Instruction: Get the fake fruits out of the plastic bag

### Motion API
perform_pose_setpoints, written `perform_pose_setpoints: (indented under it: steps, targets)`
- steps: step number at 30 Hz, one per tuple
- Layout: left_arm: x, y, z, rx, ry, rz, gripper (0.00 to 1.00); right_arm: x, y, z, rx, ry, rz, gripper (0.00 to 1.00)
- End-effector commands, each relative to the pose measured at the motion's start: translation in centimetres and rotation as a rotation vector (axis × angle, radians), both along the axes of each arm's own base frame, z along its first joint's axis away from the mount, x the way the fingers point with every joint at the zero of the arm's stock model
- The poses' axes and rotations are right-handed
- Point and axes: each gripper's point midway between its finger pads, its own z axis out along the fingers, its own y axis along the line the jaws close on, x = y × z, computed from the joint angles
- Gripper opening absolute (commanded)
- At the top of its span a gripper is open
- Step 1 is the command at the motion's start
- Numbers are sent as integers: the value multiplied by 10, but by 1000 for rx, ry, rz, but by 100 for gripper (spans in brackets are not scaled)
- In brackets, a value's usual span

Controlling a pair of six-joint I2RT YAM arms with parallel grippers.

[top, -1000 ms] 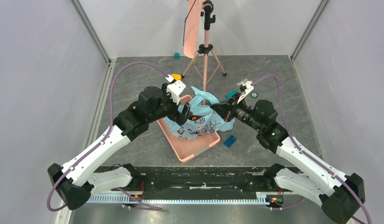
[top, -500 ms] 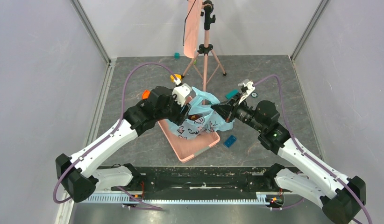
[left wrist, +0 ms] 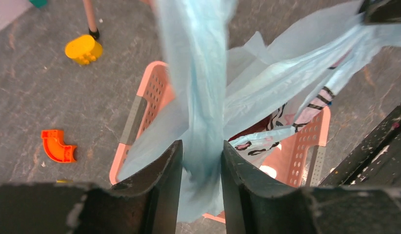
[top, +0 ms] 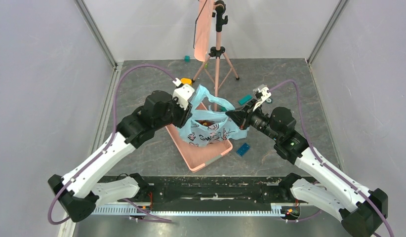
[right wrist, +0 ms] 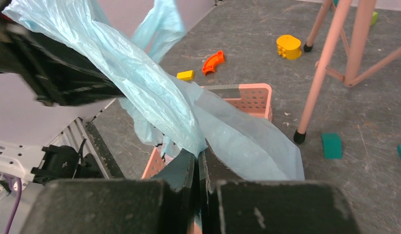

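Observation:
The light-blue plastic bag (top: 211, 132) sits in the pink basket (top: 201, 160), stretched between my two grippers with its mouth pulled open. Inside the mouth a dark-red fake fruit (top: 207, 122) shows; only a red sliver (left wrist: 252, 132) appears in the left wrist view. My left gripper (top: 190, 113) (left wrist: 201, 146) is closing on a bunched strip of the bag (left wrist: 198, 97), which fills the gap between its fingers. My right gripper (top: 229, 114) (right wrist: 199, 155) is shut on the bag's opposite edge (right wrist: 154, 97).
A pink tripod (top: 217, 54) stands just behind the basket. Small toy blocks lie on the floor: a yellow one (left wrist: 83, 48), an orange curved one (left wrist: 57, 145), a teal one (top: 244, 99) and a blue one (top: 243, 149). Grey walls close in both sides.
My left gripper was open; it reached right to the bag, began closing on its handle and drew it back left, opening the mouth. The right gripper has held its grip.

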Motion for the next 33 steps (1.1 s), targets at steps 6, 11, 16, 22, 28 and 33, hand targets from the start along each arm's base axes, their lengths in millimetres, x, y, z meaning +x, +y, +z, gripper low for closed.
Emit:
perform_pose_setpoints:
  steps: [6,11,16,22,28,33]
  targets:
    - [-13,1,73,-197,-154,-19,22,15,-15,14,-9,-30,-117,0]
    - [-12,0,65,-186,-139,-17,12,16,-16,14,-10,-30,-121,0]
    - [-19,-7,60,-200,-115,-69,39,16,-17,12,-19,-30,-123,0]
    - [-36,-22,62,-260,-95,-175,70,16,-17,12,-19,-29,-126,0]
    - [-26,-29,43,-231,-44,-157,73,15,-17,10,-22,-26,-120,0]
    - [-21,-38,25,-203,-15,-158,74,15,-16,10,-24,-28,-119,0]
